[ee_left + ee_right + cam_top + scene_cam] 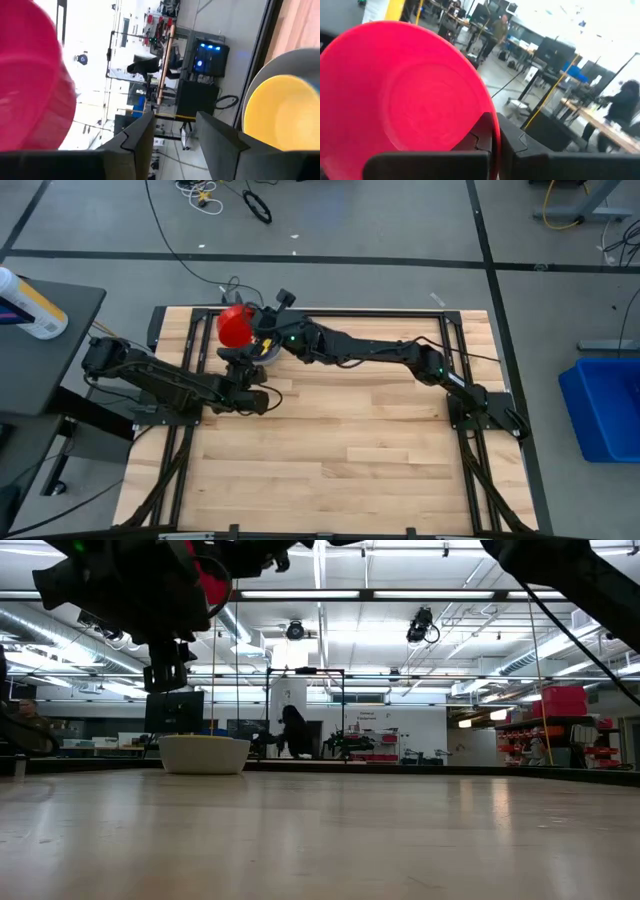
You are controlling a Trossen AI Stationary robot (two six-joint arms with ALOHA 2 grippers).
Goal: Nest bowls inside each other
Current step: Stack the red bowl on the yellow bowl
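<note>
The red bowl (pixel 236 326) hangs in the air near the table's far left, with my right gripper (pixel 495 142) shut on it. Just below and beside it, the yellow bowl (pixel 285 112) sits nested in the grey bowl (pixel 300 57), which rests with its base on the table (pixel 330 450); the low view shows this stack (pixel 204 754) too. My left gripper (pixel 172 137) stands open on the near side of the stack, pointing level toward the far edge, with nothing between its fingers. No other bowls show. My right gripper pinches the red bowl's rim (pixel 492 125), one finger inside the bowl and one outside. The fingers come level from the table's right side. The bowl is lifted clear of the table and the stack, tilted so its hollow faces my wrist.
A dark side table with a white bottle (pixel 30 305) stands off the left edge. A blue bin (pixel 605 405) sits on the floor at the right. The wooden top stretches bare toward the near edge (pixel 330 490) and the right.
</note>
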